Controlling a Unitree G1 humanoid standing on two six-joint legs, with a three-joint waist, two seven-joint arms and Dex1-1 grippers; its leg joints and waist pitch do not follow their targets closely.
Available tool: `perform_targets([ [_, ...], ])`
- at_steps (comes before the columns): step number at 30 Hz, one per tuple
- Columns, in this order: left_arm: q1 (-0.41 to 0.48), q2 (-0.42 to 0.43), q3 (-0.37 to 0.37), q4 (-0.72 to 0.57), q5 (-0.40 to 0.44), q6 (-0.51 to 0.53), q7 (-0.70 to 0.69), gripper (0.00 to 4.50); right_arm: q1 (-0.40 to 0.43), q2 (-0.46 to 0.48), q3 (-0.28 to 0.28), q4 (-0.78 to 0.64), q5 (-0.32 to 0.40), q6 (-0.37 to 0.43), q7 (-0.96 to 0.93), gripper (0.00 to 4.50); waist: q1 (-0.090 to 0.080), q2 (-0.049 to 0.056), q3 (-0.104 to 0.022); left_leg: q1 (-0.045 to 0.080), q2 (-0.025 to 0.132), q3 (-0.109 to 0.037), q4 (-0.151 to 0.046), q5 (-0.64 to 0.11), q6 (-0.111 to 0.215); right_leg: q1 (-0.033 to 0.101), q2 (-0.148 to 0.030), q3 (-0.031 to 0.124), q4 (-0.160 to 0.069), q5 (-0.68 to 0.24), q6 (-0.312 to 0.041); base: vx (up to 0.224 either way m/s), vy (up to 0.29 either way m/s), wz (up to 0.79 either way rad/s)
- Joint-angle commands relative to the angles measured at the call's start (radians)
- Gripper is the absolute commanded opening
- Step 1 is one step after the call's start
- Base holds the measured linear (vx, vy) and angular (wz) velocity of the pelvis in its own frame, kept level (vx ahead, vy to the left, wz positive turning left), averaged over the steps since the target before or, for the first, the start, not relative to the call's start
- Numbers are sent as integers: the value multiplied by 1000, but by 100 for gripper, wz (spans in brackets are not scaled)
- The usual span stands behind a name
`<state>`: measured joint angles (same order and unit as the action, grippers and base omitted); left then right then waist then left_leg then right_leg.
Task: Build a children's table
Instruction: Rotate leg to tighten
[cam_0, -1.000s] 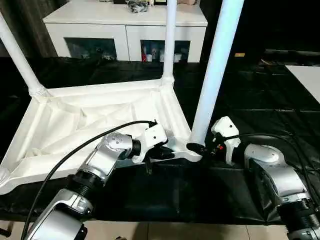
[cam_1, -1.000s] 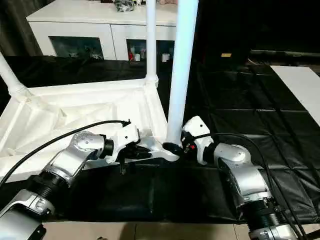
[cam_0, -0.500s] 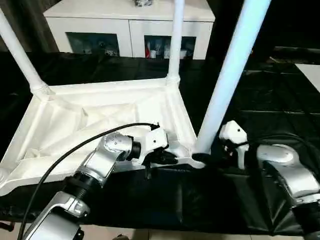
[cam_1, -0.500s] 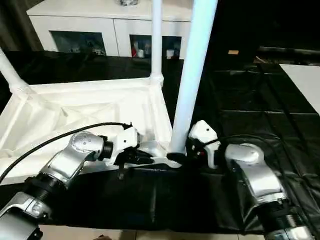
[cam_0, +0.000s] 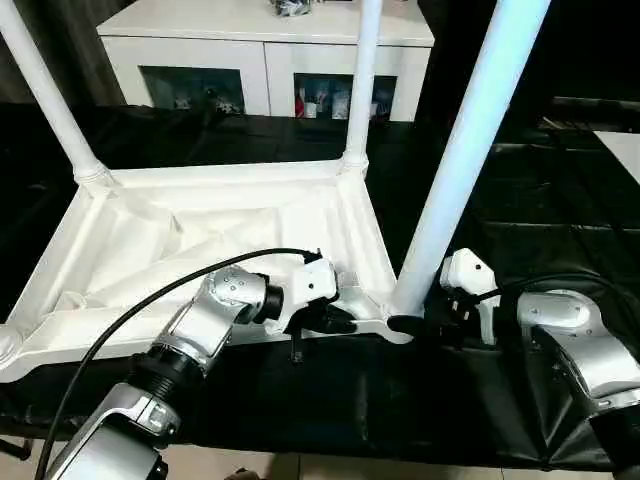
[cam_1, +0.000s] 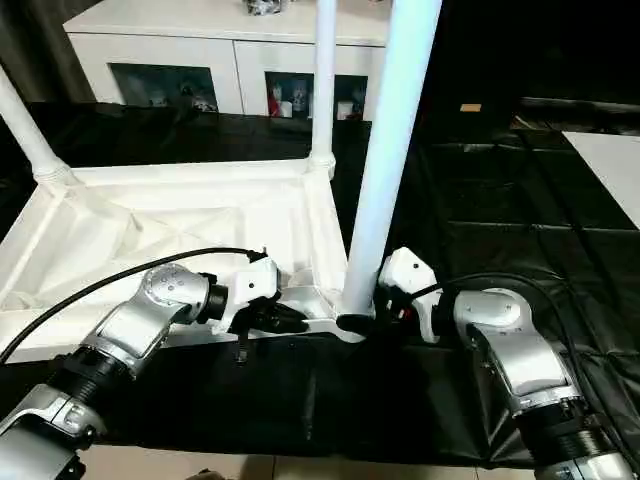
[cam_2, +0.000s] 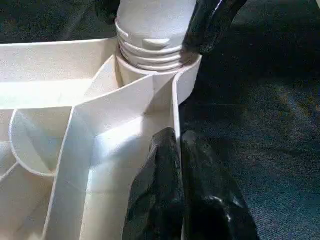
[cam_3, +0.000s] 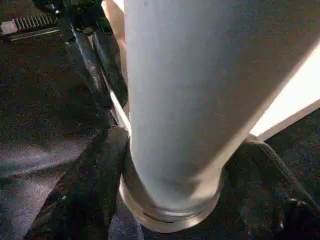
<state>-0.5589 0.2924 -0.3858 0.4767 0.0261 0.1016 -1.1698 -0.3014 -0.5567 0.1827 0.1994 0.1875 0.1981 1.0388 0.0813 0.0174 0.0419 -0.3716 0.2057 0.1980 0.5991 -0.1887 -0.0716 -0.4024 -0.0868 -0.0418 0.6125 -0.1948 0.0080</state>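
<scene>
The tabletop (cam_0: 200, 235) is lying upside down on a black sheet (cam_0: 520, 210), ribbed underside facing up, with three legs seen standing in its corner sockets: one at the far left (cam_0: 45, 95), one at the far right (cam_0: 362, 80), and the near-right leg (cam_0: 470, 150), which leans a bit to the right as it rises. The near edge of the tabletop is pinched by the left gripper (cam_2: 179, 165), close to the near-right socket; its two black fingers are closed with the thin side wall clamped between them, one finger inside the rim and one outside. The right gripper (cam_3: 172, 165) is placed around the base of the near-right leg, just above the socket (cam_2: 155, 62), with a finger (cam_3: 87, 185) on each side. The jaws are spread wide, though whether the pads are actually pressed onto the leg or just sitting beside it can't really be made out. A white cabinet (cam_0: 265, 45) is seen behind the sheet, and a white board (cam_1: 610, 165) at the right edge.
</scene>
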Motion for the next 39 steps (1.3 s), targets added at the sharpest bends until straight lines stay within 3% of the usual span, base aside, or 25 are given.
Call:
perform_targets([
  [1, -5, -4, -12, -21, -8, -28, -18, 0, -8, -7, -14, 24, -35, -3, -38, 351, -5, -9, -61, 13, 24, -11, -67, -175, 69, 49, -43, 31, -66, -88, -255, 0, 0, 0],
  [2, -5, -5, -12, -21, -8, -28, -17, 0, -9, -8, -10, 26, -44, -12, -43, 368, -5, -11, -60, 13, 24, -11, -67, -179, 67, 49, -43, 32, -66, -90, -254, 0, 0, 0],
  [19, -5, -2, -9, -16, -11, -29, -15, 0, 11, -18, 0, 3, 5, 7, 34, 368, -1, -14, -62, 12, 24, -10, -64, -159, 83, 50, -44, 32, -63, -68, -257, 0, 0, 0],
  [27, -5, 2, -7, -14, -10, -33, -14, 0, 3, -8, -11, 19, 3, 13, 18, 368, -2, -13, -61, 12, 24, -11, -65, -167, 75, 50, -43, 31, -64, -93, -252, 0, 0, 0],
  [28, -5, 3, -6, -14, -11, -33, -14, 0, 3, -5, -12, 19, 6, 15, 19, 344, -2, -13, -61, 13, 24, -10, -65, -166, 76, 49, -43, 31, -64, -90, -252, 0, 0, 0],
  [33, -4, 5, -7, -16, -11, -33, -17, 0, 6, -2, -11, 14, 12, 20, 21, 318, -1, -12, -62, 12, 24, -10, -65, -161, 78, 50, -44, 31, -63, -76, -257, 0, 0, 0],
  [34, -3, 5, -7, -16, -11, -33, -17, 0, 6, -1, -11, 13, 14, 21, 22, 292, -1, -14, -62, 13, 24, -10, -65, -163, 78, 50, -44, 31, -63, -79, -256, 0, 0, 0],
  [39, 2, 10, -10, -22, -12, -28, -25, 0, 10, 7, -20, 6, 35, 28, 30, 275, -1, -12, -62, 13, 24, -10, -65, -162, 78, 50, -44, 31, -63, -81, -256, 0, 0, 0],
])
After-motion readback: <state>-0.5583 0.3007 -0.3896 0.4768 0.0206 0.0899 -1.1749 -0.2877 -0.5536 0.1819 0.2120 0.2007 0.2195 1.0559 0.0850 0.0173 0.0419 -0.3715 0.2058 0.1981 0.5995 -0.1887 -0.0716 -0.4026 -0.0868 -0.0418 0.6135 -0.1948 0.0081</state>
